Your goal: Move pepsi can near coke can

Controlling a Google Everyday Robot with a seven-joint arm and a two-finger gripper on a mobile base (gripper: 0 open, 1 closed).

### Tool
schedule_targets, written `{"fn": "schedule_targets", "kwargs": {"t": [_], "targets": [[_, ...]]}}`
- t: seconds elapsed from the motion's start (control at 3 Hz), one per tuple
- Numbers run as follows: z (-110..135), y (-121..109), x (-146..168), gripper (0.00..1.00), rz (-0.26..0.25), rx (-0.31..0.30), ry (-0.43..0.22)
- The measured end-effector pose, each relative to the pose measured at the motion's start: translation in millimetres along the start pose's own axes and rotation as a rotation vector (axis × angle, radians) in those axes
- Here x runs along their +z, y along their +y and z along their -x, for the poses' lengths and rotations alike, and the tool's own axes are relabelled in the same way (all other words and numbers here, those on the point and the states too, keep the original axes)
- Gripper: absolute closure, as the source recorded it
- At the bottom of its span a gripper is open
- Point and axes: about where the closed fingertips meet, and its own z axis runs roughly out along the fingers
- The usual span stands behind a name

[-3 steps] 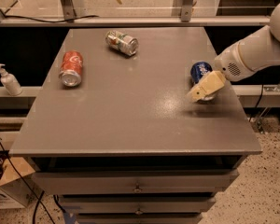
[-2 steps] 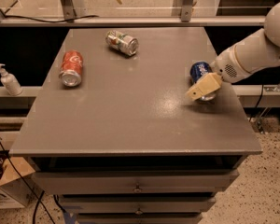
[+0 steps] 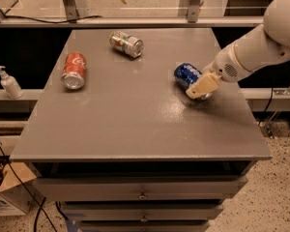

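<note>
Grey and matte, the table top (image 3: pixel 135 124) fills most of the camera view, with an open drawer (image 3: pixel 142 190) under its near edge and a speckled floor (image 3: pixel 275 202) at the right. What the drawer holds cannot be seen.

Three drink cans lie on their sides on the top. The coke can (image 3: pixel 74 70) rests on the left part, its silver end turned toward the near edge. The silver-green can (image 3: pixel 126 43) lies farther back, near the middle of the far edge, tilted across the surface. The pepsi can (image 3: pixel 186 74) lies right of centre, well apart from the coke can, with its blue side and white lettering facing up.

The white arm (image 3: pixel 261 47) reaches in from the right edge. Its gripper (image 3: pixel 203 85) sits low over the right end of the pepsi can and is closing on it. One beige finger (image 3: pixel 204 86) presses against the can's near side, while the other is hidden behind the can.

Off the table at the left, a white pump bottle (image 3: pixel 9 83) stands upright on a ledge. A cardboard box (image 3: pixel 7 190) sits on the floor at the lower left, and its contents cannot be made out
</note>
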Motion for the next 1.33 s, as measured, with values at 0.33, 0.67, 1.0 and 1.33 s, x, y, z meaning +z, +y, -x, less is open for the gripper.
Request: {"fn": "schedule_targets", "kwargs": {"t": [0.33,0.67,1.0,1.33], "targets": [[38.6,19.0,-1.7,0.87,0.029,-0.1,-0.038],[98.0,50.1,-3.2,1.0,0.089,-0.263,-0.121],[98.1,50.6,-0.9,1.0,0.092,-0.26,-0.122],[118.4,56.0,21.9,1.0,0.123,-0.261,-0.207]]}}
